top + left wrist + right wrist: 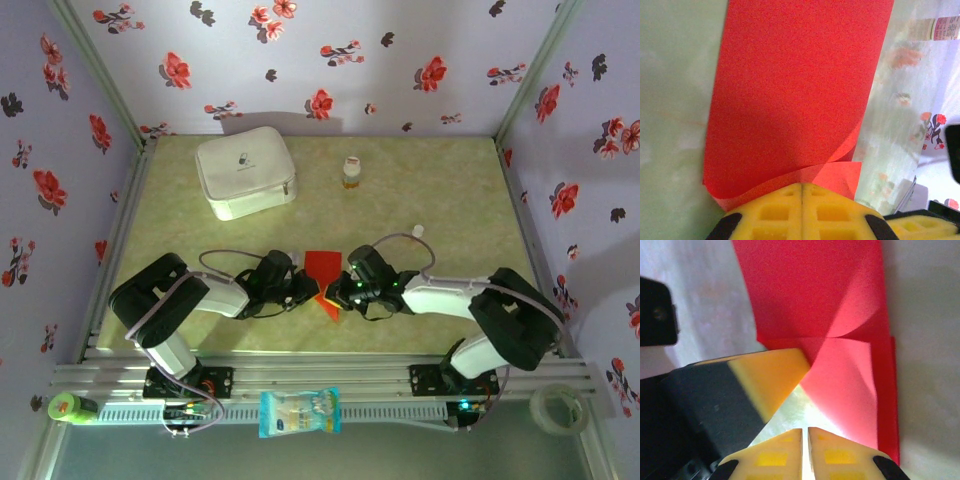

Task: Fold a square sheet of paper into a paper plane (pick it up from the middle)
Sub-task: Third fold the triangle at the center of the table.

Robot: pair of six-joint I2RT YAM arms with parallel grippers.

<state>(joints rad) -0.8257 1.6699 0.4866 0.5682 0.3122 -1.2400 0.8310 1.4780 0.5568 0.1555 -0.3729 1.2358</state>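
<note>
Blue-and-white snack packet (300, 412): lay on the front rail, on the near side of both end effectors, well apart from them.

Left end effector (308, 290): low over the tabletop (450, 190), tip to tip with the right end effector (340, 292). From its wrist camera, the left end effector (802, 187) had its yellow pads pressed together along one seam. The near edge of the red paper curled up into that seam, so it appeared clamped on the paper.

Right end effector (805, 432): yellow pads drawn together, with only a hairline slit between them. A folded flap of the paper reached its right-hand pad. I could not tell whether any paper was pinched. One yellow-and-black finger of the left end effector (765, 375) sat just ahead of it and to the left, touching the paper's edge.

Square sheet of paper (322, 268): bright red, between and just beyond the two end effectors. Most of it lay flat on the tabletop. Seen by the left wrist, the square sheet of paper (790, 85) stretched away from the pads. In the right wrist view, the square sheet of paper (815, 285) showed a corner folded over and a raised flap.

White zip case (246, 172): well beyond the left end effector.

Small bottle (350, 172): upright, well beyond both end effectors.

Tape roll (557, 408): far out on the right arm's side, by the rail.
</note>
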